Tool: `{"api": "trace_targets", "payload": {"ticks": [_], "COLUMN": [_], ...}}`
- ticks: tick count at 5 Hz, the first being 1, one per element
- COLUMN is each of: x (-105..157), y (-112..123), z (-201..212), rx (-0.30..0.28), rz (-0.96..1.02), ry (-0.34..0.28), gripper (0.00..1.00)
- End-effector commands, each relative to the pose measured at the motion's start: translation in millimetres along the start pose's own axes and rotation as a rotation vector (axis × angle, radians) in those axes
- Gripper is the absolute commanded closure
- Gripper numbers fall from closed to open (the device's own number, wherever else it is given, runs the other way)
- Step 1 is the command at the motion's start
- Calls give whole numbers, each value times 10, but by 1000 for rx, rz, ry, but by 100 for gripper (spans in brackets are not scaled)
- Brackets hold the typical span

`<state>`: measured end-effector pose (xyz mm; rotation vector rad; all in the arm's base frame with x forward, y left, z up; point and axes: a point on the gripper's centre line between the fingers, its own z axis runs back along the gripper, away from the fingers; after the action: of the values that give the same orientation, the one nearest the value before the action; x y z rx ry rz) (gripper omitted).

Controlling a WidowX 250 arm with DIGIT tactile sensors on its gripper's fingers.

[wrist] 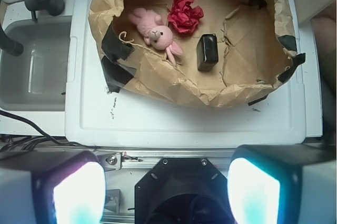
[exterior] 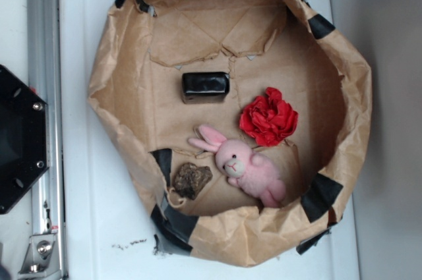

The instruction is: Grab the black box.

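Small glossy black box [exterior: 206, 86] with rounded edges and bright highlights, lying centre-top on the paper bag [exterior: 119, 95] floor, just left of the red flower [exterior: 268, 117]. Gripper [wrist: 166, 187] wide open, well apart.

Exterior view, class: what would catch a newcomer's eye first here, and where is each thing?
The red flower stands out most, lying right of centre inside the brown paper bag. Just below it lies the pink bunny, and up and to the left of the flower sits the glossy black box, apart from both. A brown lump rests left of the bunny.
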<state>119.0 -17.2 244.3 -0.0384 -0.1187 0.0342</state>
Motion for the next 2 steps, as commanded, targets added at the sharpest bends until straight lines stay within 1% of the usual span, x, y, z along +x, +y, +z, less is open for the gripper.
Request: {"api": "trace_targets", "payload": {"ticks": [1,2], "x": [0,491], "y": [0,78], "z": [0,-133], "rx": [0,68], "rz": [0,90], "ry": [0,-41], "gripper": [0,0]}}
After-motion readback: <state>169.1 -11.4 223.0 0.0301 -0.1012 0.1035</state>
